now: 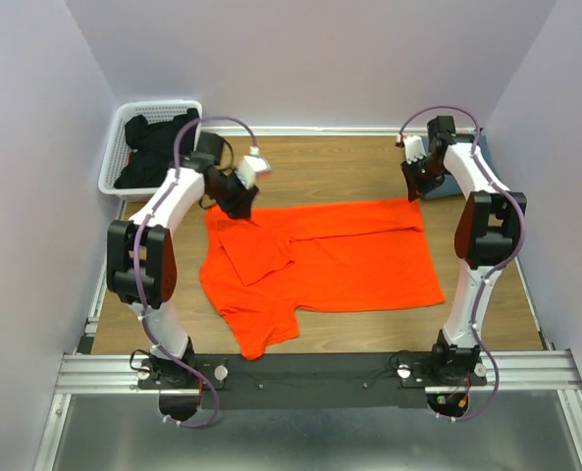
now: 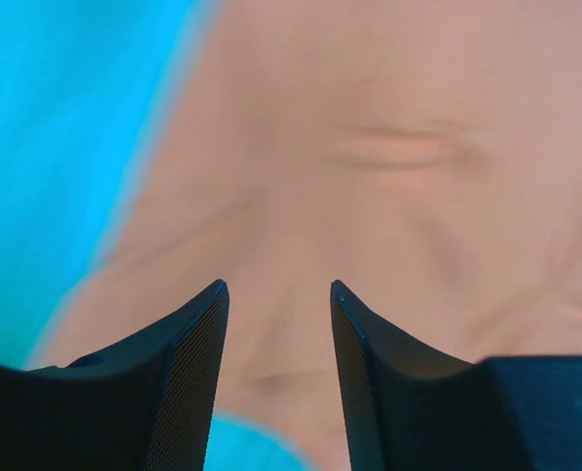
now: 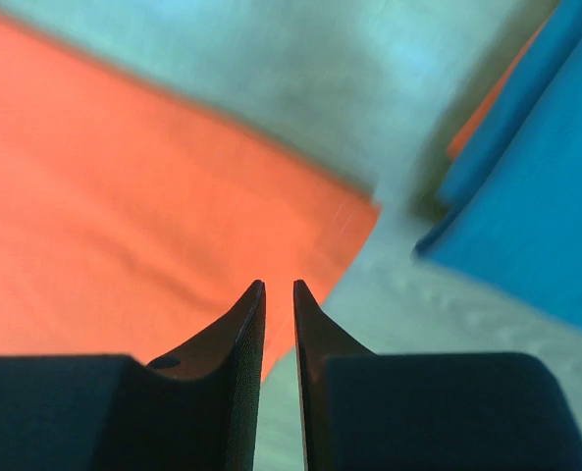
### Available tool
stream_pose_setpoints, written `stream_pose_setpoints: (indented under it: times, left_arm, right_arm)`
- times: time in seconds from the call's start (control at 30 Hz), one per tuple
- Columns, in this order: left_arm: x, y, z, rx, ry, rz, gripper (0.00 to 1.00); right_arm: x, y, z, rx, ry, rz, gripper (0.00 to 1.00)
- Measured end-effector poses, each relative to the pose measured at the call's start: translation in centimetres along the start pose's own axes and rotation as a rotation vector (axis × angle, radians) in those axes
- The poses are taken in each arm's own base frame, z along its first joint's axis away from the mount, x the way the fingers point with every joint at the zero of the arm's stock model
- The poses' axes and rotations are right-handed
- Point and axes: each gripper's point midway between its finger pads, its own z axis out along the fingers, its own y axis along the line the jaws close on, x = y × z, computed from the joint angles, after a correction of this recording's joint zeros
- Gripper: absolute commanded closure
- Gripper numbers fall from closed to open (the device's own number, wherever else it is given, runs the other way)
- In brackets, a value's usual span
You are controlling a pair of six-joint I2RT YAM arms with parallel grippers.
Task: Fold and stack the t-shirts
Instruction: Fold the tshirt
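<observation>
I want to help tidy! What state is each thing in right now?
Orange tee: spread out, partly folded.
Blue tee: set aside, looks folded.
Basket: holds dark clothes.
Left pincer: open, empty.
Right pincer: barely open, empty.

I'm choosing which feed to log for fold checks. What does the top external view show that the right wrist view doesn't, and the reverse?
Only the top external view: the whole orange t-shirt, part folded over near the left arm, the right arm, and the white basket of dark clothes at the far left. Only the right wrist view: the right gripper close up, its fingers a narrow gap apart with nothing between them. Both: the orange t-shirt's far right corner, bare table and the blue-grey t-shirt beyond.
</observation>
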Motion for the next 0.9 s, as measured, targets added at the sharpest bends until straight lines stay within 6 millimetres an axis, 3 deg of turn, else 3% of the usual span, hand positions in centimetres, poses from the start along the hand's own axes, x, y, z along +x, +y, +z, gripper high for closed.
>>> stream_pose_setpoints:
  times: [0.1, 0.2, 0.27, 0.5, 0.77, 0.83, 0.9]
  left_arm:
    - [0.1, 7.4, -2.9, -0.222, -0.01, -0.062, 0.44]
    - [0.6, 11.1, -3.5, -0.335, 0.017, -0.092, 0.43]
    - [1.1, 12.5, -3.0, -0.37, 0.041, -0.104, 0.43]
    - [5.1, 14.8, -0.2, -0.411, 0.159, -0.168, 0.42]
    - [7.2, 15.5, 0.0, -0.446, 0.215, -0.184, 0.48]
    - [8.1, 15.5, 0.4, -0.442, 0.236, -0.193, 0.57]
    - [9.4, 15.3, 0.9, -0.429, 0.262, -0.209, 0.72]
  right_arm:
    - [-1.3, -1.0, 1.0, 0.017, -0.011, 0.022, 0.76]
    - [-2.2, -1.8, 2.3, 0.031, -0.012, 0.039, 0.76]
    - [-2.3, -2.0, 2.9, 0.035, -0.004, 0.05, 0.76]
    - [-2.0, -0.7, 4.8, 0.032, 0.039, 0.039, 0.77]
    - [-0.7, 0.3, 6.2, 0.029, 0.082, 0.027, 0.78]
    - [-0.7, 0.2, 6.2, 0.037, 0.078, 0.026, 0.78]
    - [-0.6, 0.2, 6.3, 0.044, 0.074, 0.023, 0.78]
